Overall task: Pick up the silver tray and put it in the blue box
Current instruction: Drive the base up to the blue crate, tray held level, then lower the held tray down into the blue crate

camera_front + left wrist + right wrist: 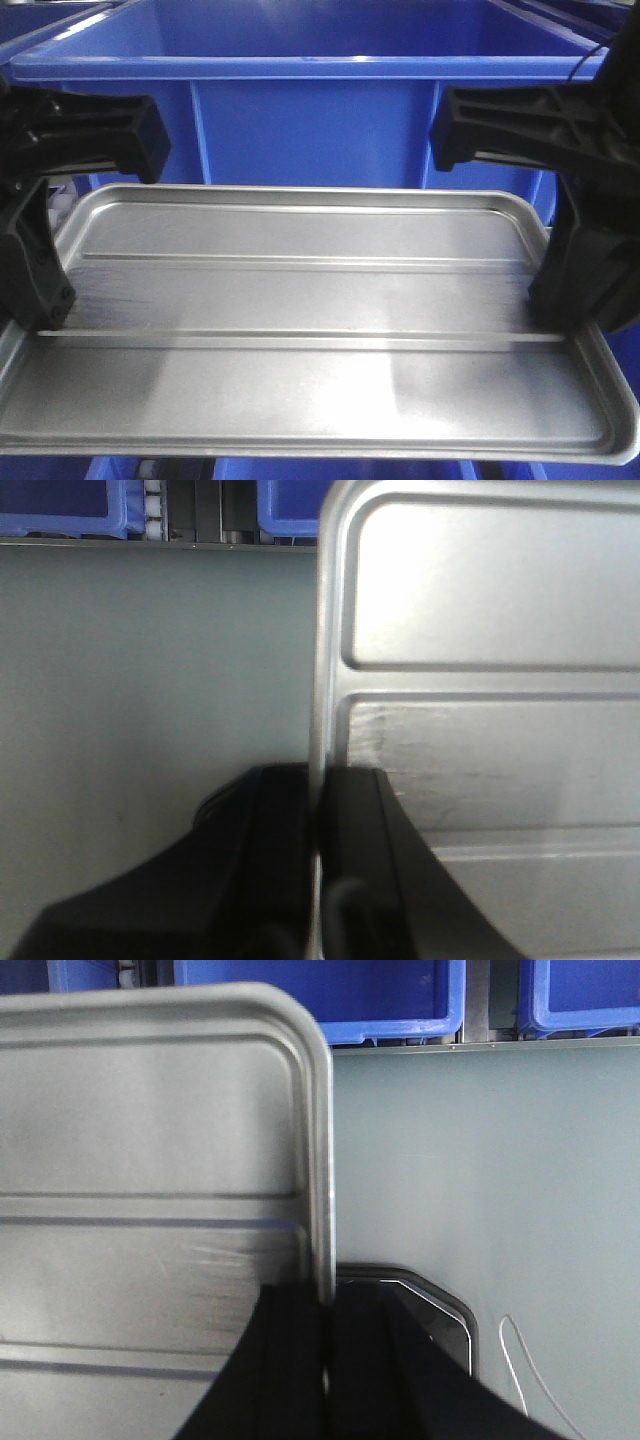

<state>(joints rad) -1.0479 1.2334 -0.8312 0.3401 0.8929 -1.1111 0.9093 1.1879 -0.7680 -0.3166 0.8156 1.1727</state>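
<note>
1 tray (320,300) hangs level between 2 hands, each gripping 1 of its short ends. The left hand (316,805) is clamped on the tray's left rim: in the left wrist view, 1 black finger (270,820) sits outside the rim and 1 sits inside, with the thin metal edge pinched between them. The right hand (327,1310) is clamped the same way on the right rim, again with 1 finger on each side of the edge.

The tray faces up, and 2 long ridges (300,262) run along its recessed centre. Its metal is shiny, with scuff marks near both grips.

1 box (310,120) stands just behind the tray. In the front view the tray's far edge lies against the box's near wall, below the thick rim. The tray is outside the box, not in it. The part of the box's inside that shows has nothing in it.

Both wrist views show the grey counter (150,680) beyond the tray's ends. More blue crates (320,1000) line its far edge: 2 show in the left wrist view and 3 in the right. 1 thin white wire (520,1360) lies on the counter near the right hand.
</note>
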